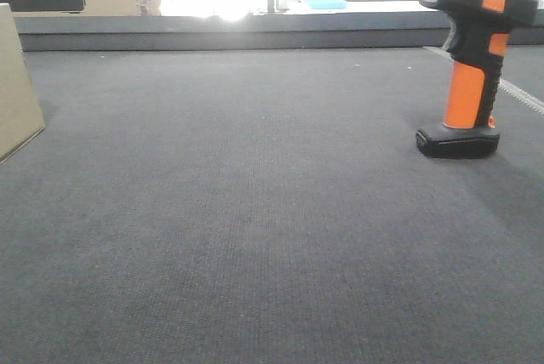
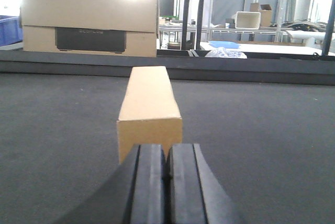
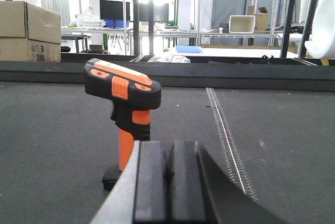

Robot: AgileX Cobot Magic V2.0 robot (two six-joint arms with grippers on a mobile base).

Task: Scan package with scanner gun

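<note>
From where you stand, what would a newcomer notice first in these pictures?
The orange and black scanner gun catches the eye first, standing upright on its base at the right of the dark grey mat. Next is the long cardboard package, lying flat on the mat straight ahead of the left tool, whose fingers are shut together. The right tool, also shut, sits close to the scanner.

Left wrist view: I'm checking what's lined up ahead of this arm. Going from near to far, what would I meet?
Left gripper, its fingers pressed together → long cardboard package lying end-on → raised table edge → large cardboard box with a black panel → background racks and tables.
</note>
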